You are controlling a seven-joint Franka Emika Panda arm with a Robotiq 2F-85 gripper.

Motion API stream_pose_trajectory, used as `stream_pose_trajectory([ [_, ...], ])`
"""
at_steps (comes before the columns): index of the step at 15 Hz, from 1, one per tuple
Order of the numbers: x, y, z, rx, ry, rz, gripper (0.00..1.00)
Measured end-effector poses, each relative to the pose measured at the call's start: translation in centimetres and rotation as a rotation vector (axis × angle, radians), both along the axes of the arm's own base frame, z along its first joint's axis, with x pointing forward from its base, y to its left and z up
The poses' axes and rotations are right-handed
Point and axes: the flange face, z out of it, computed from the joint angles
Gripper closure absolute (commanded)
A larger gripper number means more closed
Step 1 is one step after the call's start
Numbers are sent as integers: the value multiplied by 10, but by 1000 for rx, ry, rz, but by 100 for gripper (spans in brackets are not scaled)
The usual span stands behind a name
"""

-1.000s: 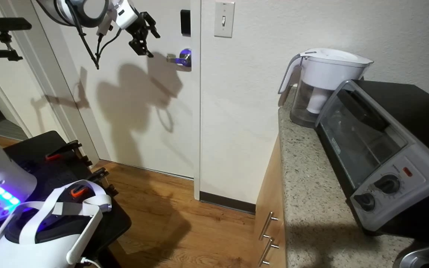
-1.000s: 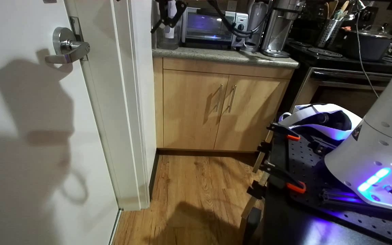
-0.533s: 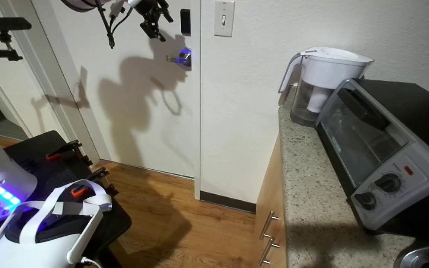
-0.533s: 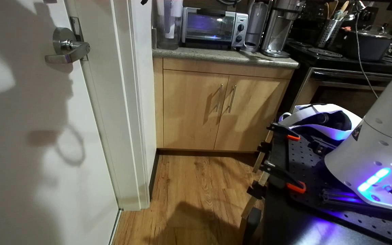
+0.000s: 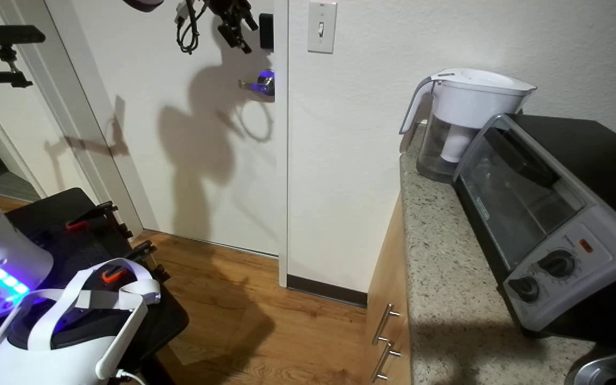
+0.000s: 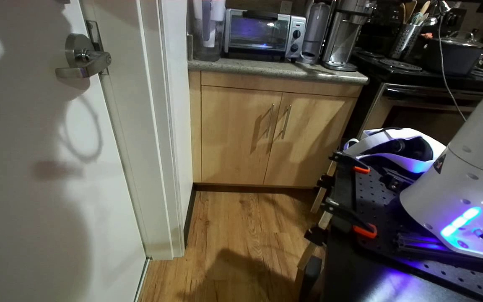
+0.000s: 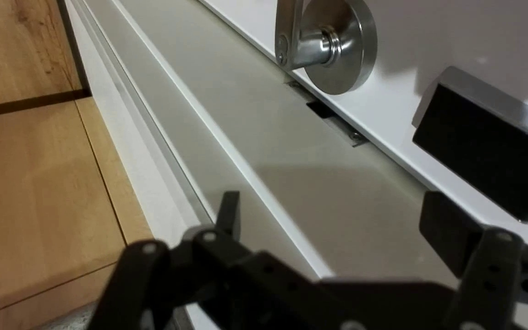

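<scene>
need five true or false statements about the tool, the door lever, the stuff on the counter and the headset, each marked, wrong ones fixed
1. The door lever is apart from the tool. True.
2. The tool is shut. False: it is open, with nothing between its fingers.
3. A white pitcher stands on the counter beside the toaster oven. True.
4. The toaster oven hangs open. False: its glass door is shut.
5. The headset rests on the black table near the arm's base. True.
</scene>
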Motion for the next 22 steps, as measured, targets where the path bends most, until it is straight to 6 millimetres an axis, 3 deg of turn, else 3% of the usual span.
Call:
stream_pose_trajectory([
  [2,13,2,-7,-18,14,22,0],
  [3,18,3,-10,-26,19,32,25],
  [5,26,6,-14,-32,22,51,34],
  [13,41,13,-22,-27,28,93,95],
  [14,41,14,-22,-28,29,96,100],
  [22,46,15,-47,-56,65,185,100],
])
